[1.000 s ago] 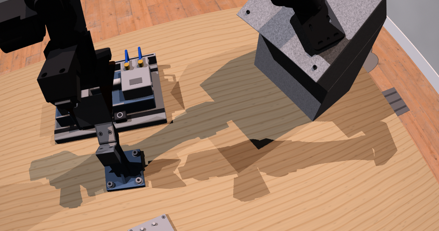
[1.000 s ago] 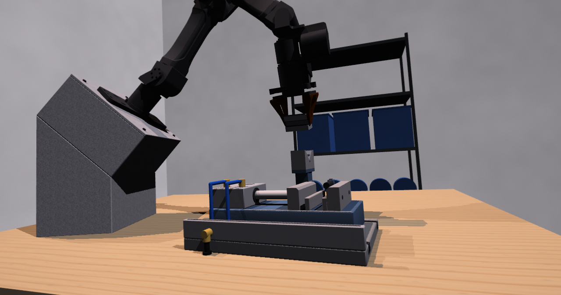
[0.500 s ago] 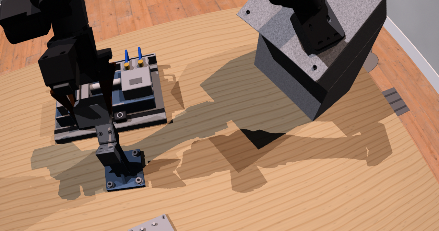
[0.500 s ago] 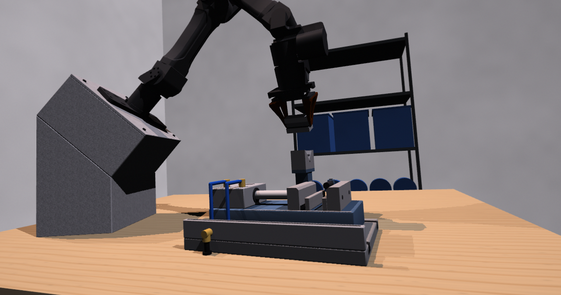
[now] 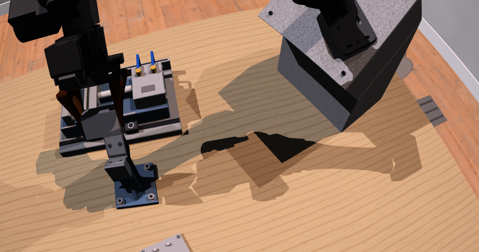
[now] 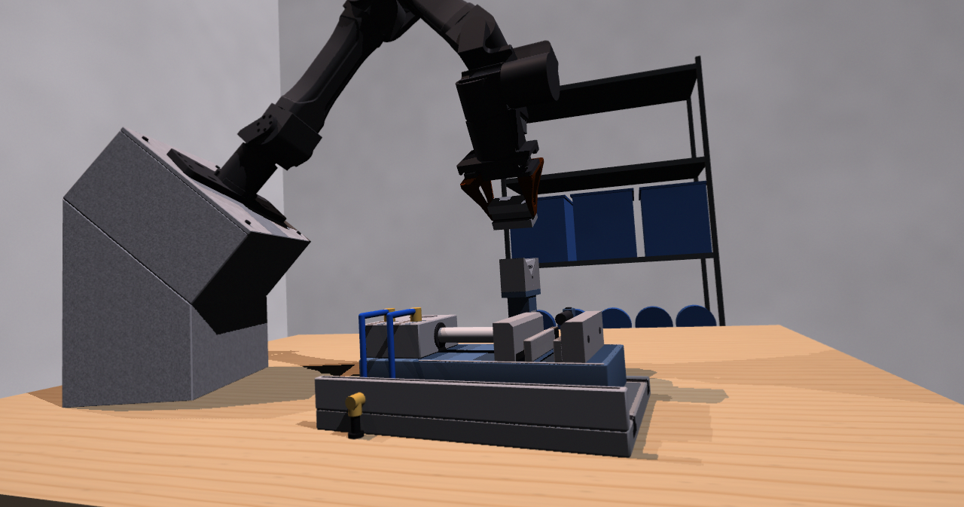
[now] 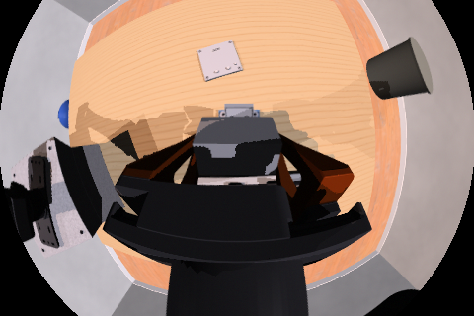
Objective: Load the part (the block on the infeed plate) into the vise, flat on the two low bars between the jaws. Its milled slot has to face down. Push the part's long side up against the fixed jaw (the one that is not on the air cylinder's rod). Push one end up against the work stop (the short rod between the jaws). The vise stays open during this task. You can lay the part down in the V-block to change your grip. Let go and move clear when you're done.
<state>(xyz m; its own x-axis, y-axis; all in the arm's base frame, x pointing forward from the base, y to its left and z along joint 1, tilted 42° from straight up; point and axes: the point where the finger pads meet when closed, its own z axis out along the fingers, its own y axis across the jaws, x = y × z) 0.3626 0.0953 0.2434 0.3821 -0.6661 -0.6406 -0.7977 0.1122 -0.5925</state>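
Note:
My gripper [image 5: 99, 126] [image 6: 510, 212] [image 7: 237, 138] is shut on the part [image 5: 98, 121] [image 6: 510, 221] [image 7: 237, 133], a dark grey block held across its width between the brown fingers. It hangs over the V-block, clear of the vise [image 5: 152, 130] [image 6: 471, 403]. The moving jaw [image 6: 515, 339] sits on the cylinder rod [image 6: 465, 334]; the fixed jaw [image 6: 583, 332] stands apart from it, so the vise is open. I cannot tell which way the slot faces. The arm hides the low bars in the top view.
The V-block [image 5: 115, 145] [image 6: 519, 274] [image 7: 239, 110] stands on a post with a blue base [image 5: 135, 190] just in front of the vise. The bare infeed plate [image 5: 167, 245] [image 7: 219, 61] lies nearer the table's edge. The arm's grey pedestal [image 5: 311, 82] [image 6: 147, 267] stands to one side.

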